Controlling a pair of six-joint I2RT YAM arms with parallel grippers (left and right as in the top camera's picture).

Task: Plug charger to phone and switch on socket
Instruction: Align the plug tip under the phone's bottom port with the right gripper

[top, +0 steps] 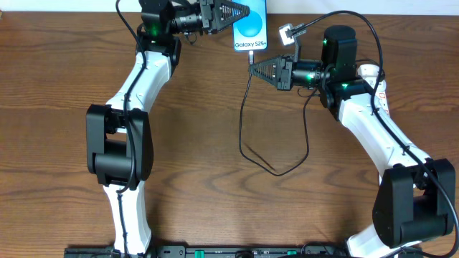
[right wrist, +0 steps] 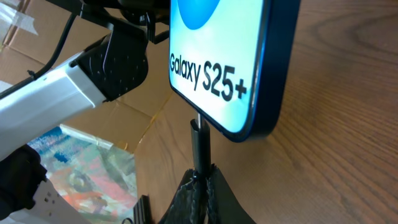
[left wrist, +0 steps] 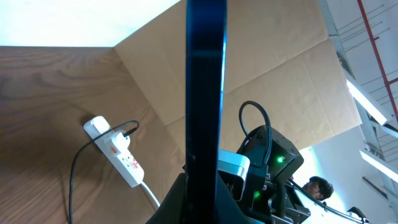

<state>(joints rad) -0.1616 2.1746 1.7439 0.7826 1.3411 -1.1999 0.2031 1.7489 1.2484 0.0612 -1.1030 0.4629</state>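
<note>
The phone [top: 250, 29] with its cyan screen reading "Galaxy S25+" is at the table's far edge, held by my left gripper [top: 242, 12], which is shut on its long left side; it shows edge-on in the left wrist view [left wrist: 206, 93]. My right gripper [top: 253, 69] is shut on the charger plug [right wrist: 199, 146], whose tip meets the phone's bottom edge [right wrist: 249, 81]. The black charger cable [top: 244, 122] loops down over the table and back up to the right. The socket, a white power strip [left wrist: 118, 152] with red-marked switches, has the black cable plugged in; overhead it lies under my right arm [top: 376, 82].
Cardboard panels [left wrist: 280, 81] stand beyond the table's side edges. My left arm [top: 118, 129] runs down the left side and my right arm [top: 387, 150] down the right side. A person's head [left wrist: 318, 185] shows beyond the table.
</note>
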